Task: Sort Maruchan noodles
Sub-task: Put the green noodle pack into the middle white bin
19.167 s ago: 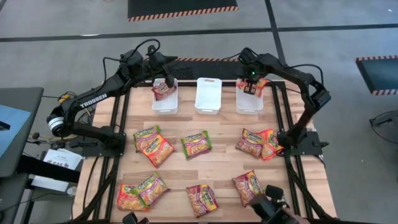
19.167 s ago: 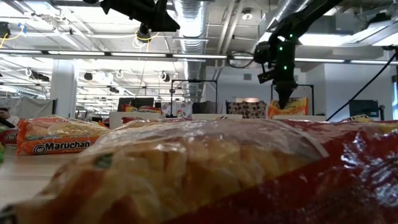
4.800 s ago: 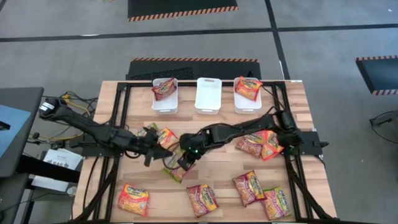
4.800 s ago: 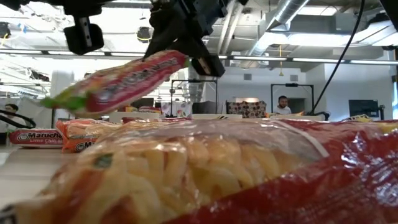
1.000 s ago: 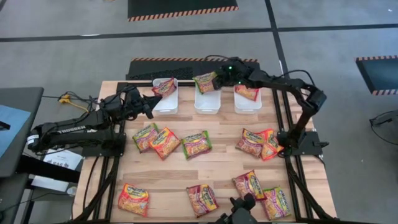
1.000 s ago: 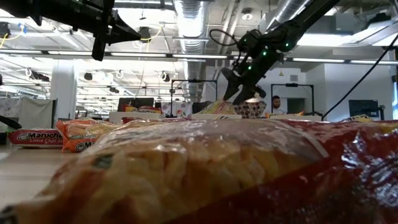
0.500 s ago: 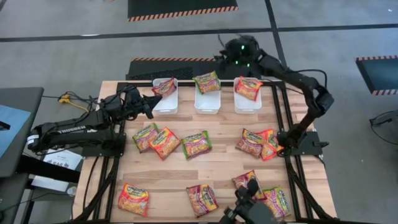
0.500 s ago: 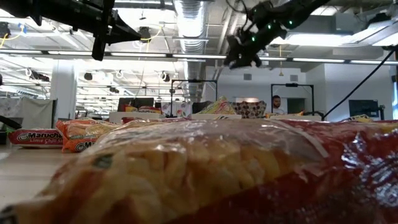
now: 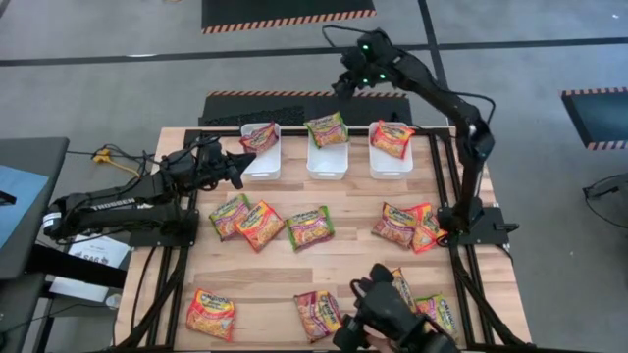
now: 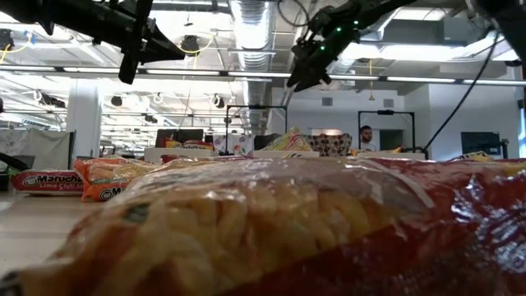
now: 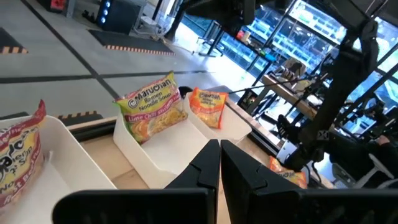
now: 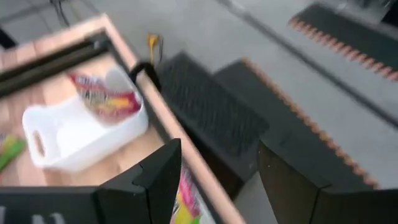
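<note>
- The wooden table (image 9: pixel 343 260) sits in a dark frame on a grey floor marked with dark lines; a black mat with striped edging (image 9: pixel 287 14) lies beyond it.
- Three white bins (image 9: pixel 326 160) line the far edge, each holding one of the Maruchan noodles (image 9: pixel 327 128); the other packets lie scattered across the table's middle and near edge.
- The right gripper (image 9: pixel 340 86) hangs high beyond the far edge, fingers spread wide and empty.
- The left gripper (image 9: pixel 237 166) hovers beside the left bin (image 9: pixel 259 162), fingers pressed together, holding nothing.
- The low view shows an open workspace with ceiling ducts and a person (image 10: pixel 366 136) far behind.
</note>
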Tool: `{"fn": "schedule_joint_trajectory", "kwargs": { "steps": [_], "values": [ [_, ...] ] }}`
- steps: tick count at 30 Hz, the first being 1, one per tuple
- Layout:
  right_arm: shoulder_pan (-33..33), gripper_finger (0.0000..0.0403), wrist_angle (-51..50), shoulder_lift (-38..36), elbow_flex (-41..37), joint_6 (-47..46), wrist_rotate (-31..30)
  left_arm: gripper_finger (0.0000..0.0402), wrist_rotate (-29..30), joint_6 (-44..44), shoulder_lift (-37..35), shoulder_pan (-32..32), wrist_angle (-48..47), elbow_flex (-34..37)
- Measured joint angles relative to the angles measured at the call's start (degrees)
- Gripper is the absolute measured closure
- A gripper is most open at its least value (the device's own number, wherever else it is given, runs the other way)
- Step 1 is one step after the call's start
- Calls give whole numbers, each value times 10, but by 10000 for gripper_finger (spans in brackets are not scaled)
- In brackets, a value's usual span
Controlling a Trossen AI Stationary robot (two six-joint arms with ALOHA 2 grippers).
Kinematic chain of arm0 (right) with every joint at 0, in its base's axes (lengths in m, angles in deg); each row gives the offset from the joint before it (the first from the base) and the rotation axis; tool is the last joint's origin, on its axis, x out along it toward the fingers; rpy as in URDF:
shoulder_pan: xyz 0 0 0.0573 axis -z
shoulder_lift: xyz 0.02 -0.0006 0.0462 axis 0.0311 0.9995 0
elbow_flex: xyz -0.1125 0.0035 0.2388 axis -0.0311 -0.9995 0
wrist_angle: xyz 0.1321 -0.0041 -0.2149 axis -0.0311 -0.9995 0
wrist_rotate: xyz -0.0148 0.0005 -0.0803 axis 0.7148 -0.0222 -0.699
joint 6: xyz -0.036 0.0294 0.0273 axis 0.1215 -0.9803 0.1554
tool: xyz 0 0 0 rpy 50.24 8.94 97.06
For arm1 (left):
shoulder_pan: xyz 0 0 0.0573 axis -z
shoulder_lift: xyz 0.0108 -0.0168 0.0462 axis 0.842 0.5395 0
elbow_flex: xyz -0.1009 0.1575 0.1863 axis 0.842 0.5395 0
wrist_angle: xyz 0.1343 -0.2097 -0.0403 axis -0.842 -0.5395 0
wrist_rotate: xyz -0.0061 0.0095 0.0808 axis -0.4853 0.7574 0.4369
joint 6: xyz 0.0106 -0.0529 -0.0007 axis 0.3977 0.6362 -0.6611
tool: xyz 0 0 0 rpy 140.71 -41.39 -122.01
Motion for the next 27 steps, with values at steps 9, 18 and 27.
{"fn": "schedule_joint_trajectory", "kwargs": {
  "steps": [9,18,27],
  "values": [
    [-14,168,-135,86,106,7,-1,401,-12,2,0,0,0,0],
    [-22,168,-143,97,103,20,-8,401,-15,6,0,0,1,0],
    [-28,168,-175,129,98,24,-8,401,-15,6,0,0,0,0]
  ]
}}
